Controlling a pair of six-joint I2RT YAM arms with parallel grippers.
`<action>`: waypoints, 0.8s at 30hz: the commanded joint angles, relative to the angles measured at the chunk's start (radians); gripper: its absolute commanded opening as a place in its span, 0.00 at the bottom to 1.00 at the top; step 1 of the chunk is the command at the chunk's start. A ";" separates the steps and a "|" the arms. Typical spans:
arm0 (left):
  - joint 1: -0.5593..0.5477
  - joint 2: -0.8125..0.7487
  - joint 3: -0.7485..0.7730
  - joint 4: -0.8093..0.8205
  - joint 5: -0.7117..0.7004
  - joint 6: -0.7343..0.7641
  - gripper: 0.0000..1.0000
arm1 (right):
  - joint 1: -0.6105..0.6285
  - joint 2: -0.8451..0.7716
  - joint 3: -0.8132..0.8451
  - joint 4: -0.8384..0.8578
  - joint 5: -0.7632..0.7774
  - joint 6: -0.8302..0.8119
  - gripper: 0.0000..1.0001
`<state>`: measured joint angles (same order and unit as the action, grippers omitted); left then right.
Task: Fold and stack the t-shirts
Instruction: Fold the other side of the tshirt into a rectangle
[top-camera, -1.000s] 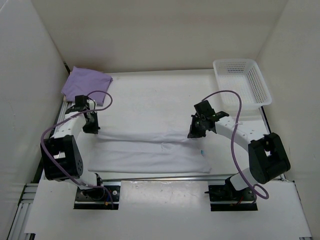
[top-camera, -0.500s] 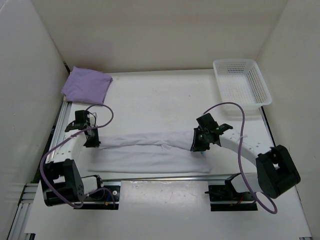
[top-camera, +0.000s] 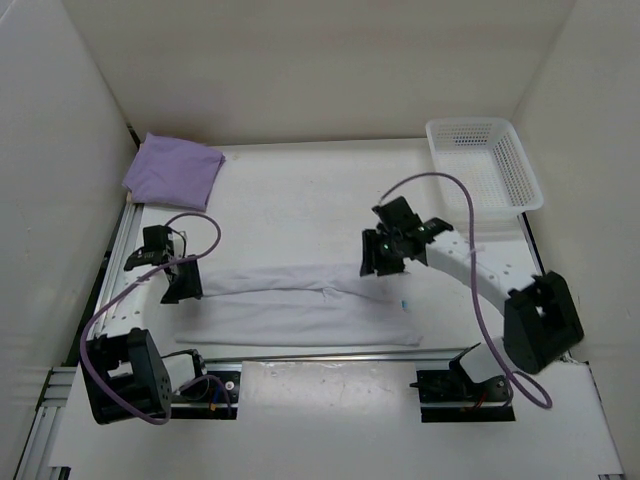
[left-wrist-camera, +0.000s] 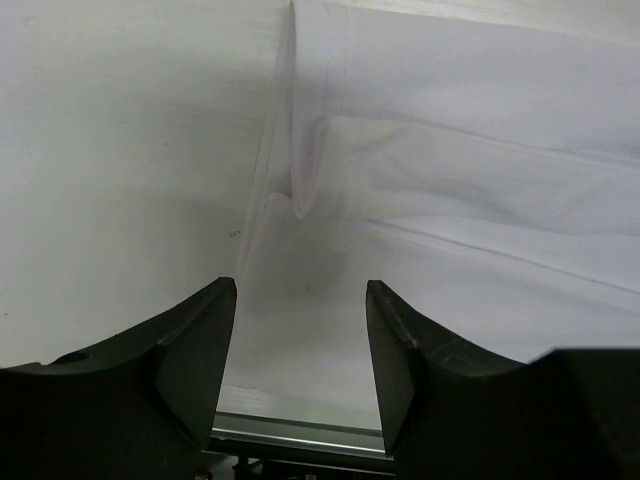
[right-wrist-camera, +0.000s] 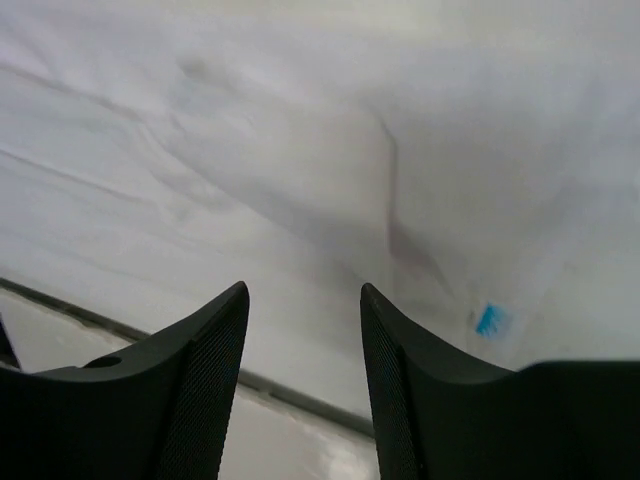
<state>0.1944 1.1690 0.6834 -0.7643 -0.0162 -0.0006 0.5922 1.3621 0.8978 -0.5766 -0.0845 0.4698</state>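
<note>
The white t-shirt (top-camera: 300, 310) lies as a long folded strip across the near part of the table, its blue neck label (top-camera: 405, 304) at the right end. My left gripper (top-camera: 182, 287) hovers over the strip's left end, jaws open and empty. My right gripper (top-camera: 376, 260) hangs just above the strip's far right edge, also open and empty. The left wrist view has the gripper (left-wrist-camera: 300, 290) over creased white cloth (left-wrist-camera: 450, 180). In the right wrist view the gripper (right-wrist-camera: 303, 292) is above the cloth and the label (right-wrist-camera: 490, 320). A folded lavender t-shirt (top-camera: 172, 170) rests at the far left corner.
A white perforated basket (top-camera: 485, 165) stands at the far right corner. White walls close in the table on three sides. A metal rail (left-wrist-camera: 300, 432) runs along the table's near edge, just below the shirt. The arms' purple cables loop above both wrists.
Both grippers carried the shirt's far edge toward the near side, then opened and let it go. The right gripper has since drawn back up and to the left.
</note>
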 joint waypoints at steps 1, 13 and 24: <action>0.014 -0.017 0.056 -0.030 0.042 0.001 0.66 | 0.037 0.183 0.220 0.050 0.005 -0.048 0.54; 0.040 0.208 0.215 -0.056 0.183 0.001 0.86 | 0.067 0.534 0.447 0.050 -0.018 0.000 0.54; 0.007 0.330 0.200 -0.033 0.180 0.001 0.50 | 0.086 0.465 0.357 0.050 -0.026 0.000 0.10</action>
<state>0.2043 1.5185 0.8936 -0.8047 0.1417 -0.0032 0.6746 1.8988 1.2903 -0.5201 -0.0940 0.4686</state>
